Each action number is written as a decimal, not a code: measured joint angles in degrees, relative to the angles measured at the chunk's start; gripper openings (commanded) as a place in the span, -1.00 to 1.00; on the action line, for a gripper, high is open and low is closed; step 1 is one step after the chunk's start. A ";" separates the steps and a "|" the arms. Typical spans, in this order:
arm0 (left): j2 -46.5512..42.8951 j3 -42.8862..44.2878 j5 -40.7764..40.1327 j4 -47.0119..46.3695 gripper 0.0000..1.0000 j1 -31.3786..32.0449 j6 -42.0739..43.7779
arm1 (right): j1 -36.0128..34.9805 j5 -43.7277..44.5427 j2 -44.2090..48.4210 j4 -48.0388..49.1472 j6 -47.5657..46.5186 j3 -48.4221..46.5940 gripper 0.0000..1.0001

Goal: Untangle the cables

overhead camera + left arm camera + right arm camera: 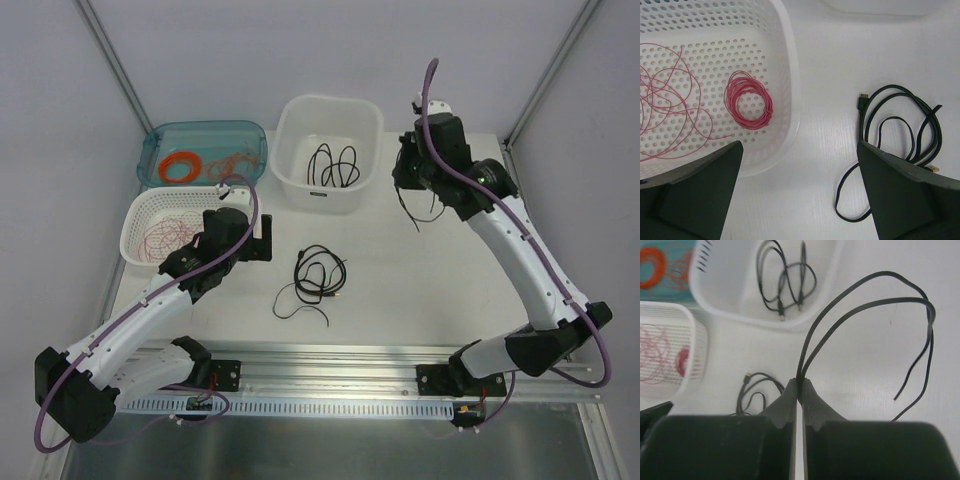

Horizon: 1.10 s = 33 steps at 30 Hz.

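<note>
A loose tangle of black cables (315, 280) lies on the white table mid-front; the left wrist view shows it as black cables (900, 125) to the right of my left gripper. My left gripper (800, 150) hangs open over bare table between the basket and that tangle, holding nothing. My right gripper (800, 382) is raised at the back right, by the white tub, and is shut on a doubled black cable (865, 285). That cable arches away and its ends dangle toward the table (415, 210).
The white tub (283, 130) at the back holds another black cable (335, 165). A white perforated basket (140, 215) at left holds loose red wire (670, 100) and a pink ring (747, 100). A blue bin (160, 140) behind it holds orange wire.
</note>
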State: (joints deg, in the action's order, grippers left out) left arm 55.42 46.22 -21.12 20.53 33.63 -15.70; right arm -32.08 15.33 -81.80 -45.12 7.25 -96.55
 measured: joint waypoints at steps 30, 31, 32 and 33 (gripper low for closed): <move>0.52 0.00 0.02 -0.20 0.98 0.00 0.33 | 1.11 -28.81 -40.92 32.20 -16.22 -25.38 -0.89; 0.70 0.00 0.04 -0.20 0.98 0.00 0.33 | 1.27 -28.52 -41.97 32.46 -16.00 -25.38 -0.72; 0.83 0.00 0.04 -0.20 0.98 0.00 0.33 | 1.40 -28.17 -42.75 32.50 -15.76 -25.38 -0.33; 0.90 0.00 0.04 -0.20 0.98 0.00 0.33 | 1.57 -27.87 -43.56 32.39 -15.15 -25.38 -0.11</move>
State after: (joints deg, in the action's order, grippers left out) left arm 56.31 46.22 -21.08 20.34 33.63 -15.38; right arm -30.50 -12.53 -125.36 -12.73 -7.90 -121.93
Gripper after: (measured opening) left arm 0.992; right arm 0.214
